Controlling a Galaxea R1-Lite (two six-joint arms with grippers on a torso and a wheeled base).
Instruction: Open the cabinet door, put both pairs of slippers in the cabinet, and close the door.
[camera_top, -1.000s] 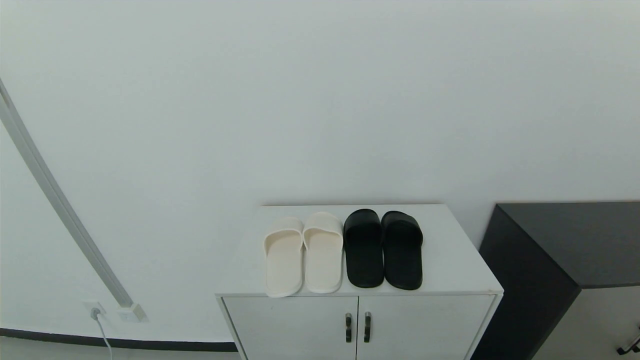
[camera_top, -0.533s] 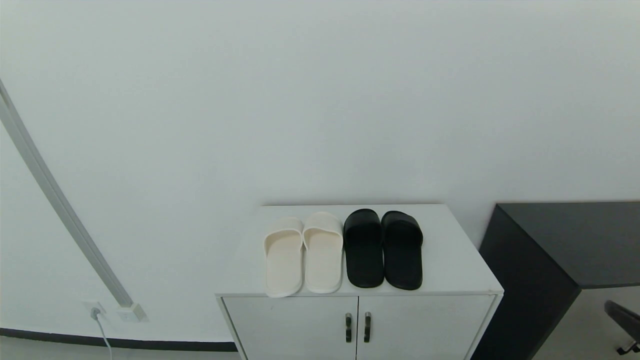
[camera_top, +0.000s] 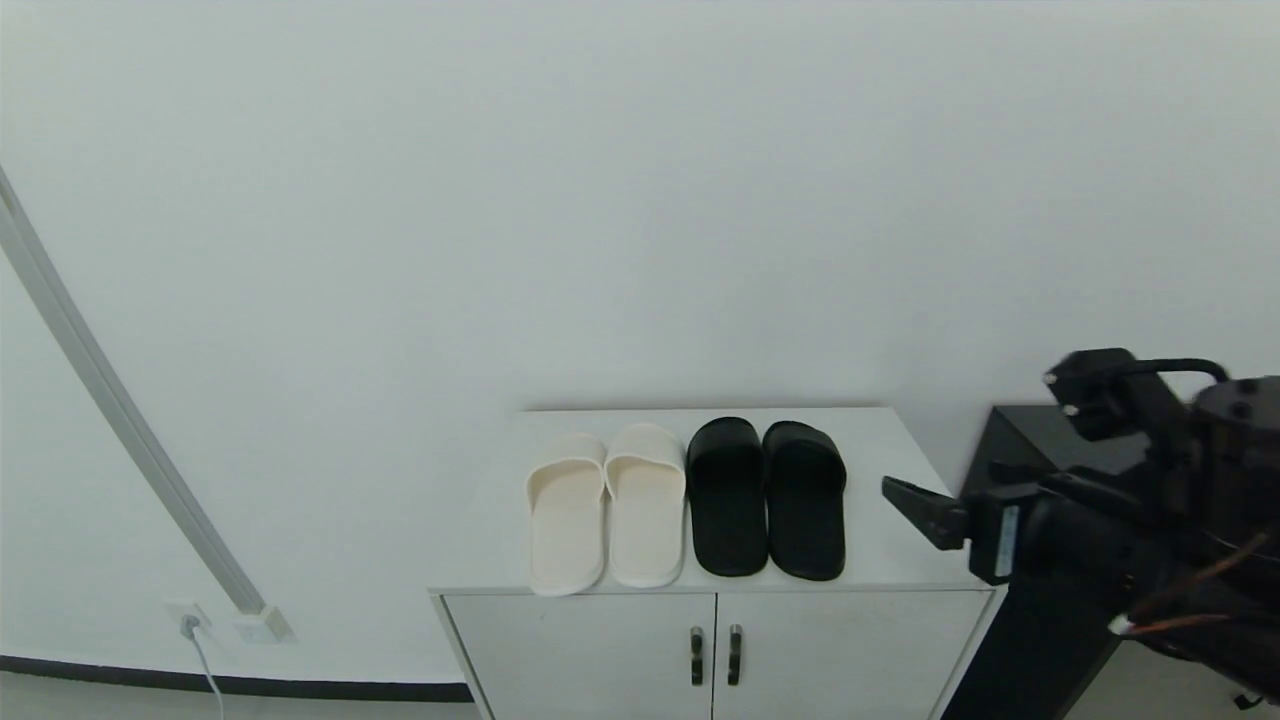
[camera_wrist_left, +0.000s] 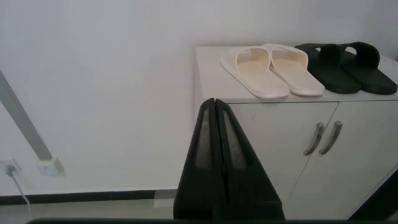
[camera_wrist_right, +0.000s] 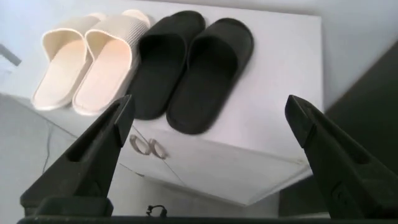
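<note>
At the far left I see a grey conduit (camera_top: 100, 380) slanting down the wall to a socket (camera_top: 188, 618) with a cable (camera_top: 208, 675) plugged in. My left gripper (camera_wrist_left: 215, 104) faces the left front corner of the cabinet (camera_top: 870, 540) from well away. Its fingers are pressed flat together with nothing between them.

The cabinet stands against the wall with both doors (camera_top: 585, 650) closed. Its two handles (camera_top: 697, 655) sit side by side at the middle seam. On its top, the white slippers (camera_top: 605, 510) lie as a pair, touching each other, toes towards the wall and heels at the front edge. Just right of them, and touching them, lie the black slippers (camera_top: 765, 500), side by side and pointing the same way.

Further right, my right gripper (camera_wrist_right: 208, 109) is held up near the cabinet's right end, apart from the slippers. Its fingers are spread wide and hold nothing. Its wrist camera looks down on both pairs and the handles. Right of the cabinet stands a dark unit (camera_top: 1015, 440), partly behind that arm.
</note>
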